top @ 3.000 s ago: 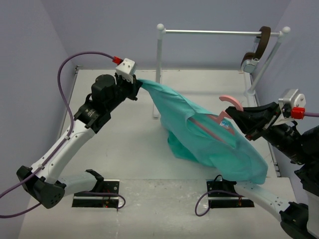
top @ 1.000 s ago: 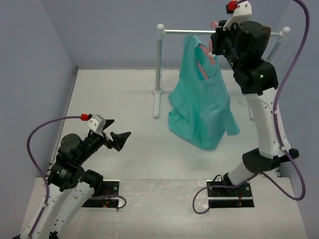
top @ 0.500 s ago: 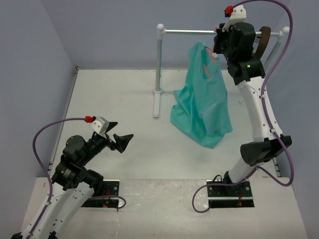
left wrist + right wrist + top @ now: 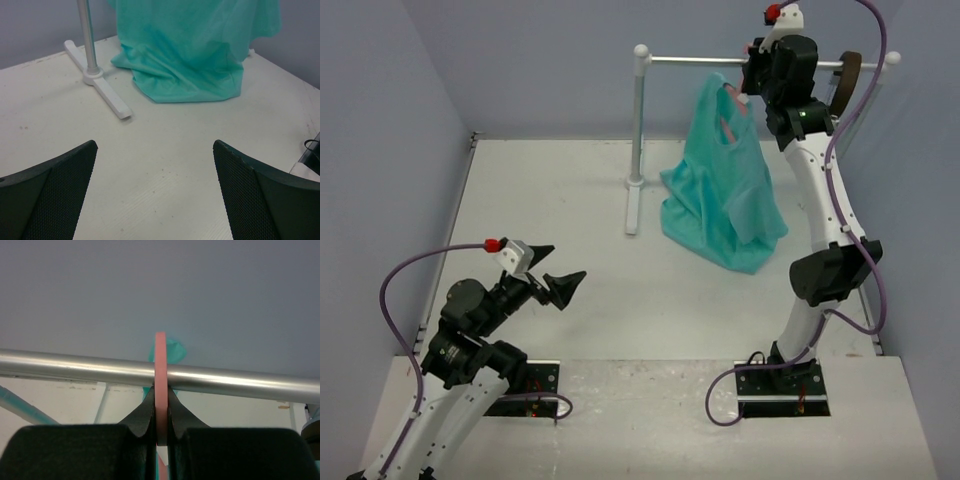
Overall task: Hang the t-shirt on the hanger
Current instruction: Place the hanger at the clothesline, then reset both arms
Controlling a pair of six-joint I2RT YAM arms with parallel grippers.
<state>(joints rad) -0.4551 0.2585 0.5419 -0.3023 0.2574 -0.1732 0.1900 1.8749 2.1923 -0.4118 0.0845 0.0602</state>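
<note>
- While shirt (image 4: 725, 190) hangs below the rail (image 4: 690, 64) at 1 o'clock, hem on table (image 4: 560, 190), right gripper (image 4: 160, 407) pinches pink hanger (image 4: 160, 360) there
- At 8 o'clock, left gripper (image 4: 566, 262), fingers (image 4: 55, 195) wide apart

No words to read

The teal t-shirt (image 4: 725, 190) is plain, the pink hanger (image 4: 160, 385) is plain, and the metal rail (image 4: 75, 365) is just shiny. No letters, numbers or signs can be read in any view.
</note>
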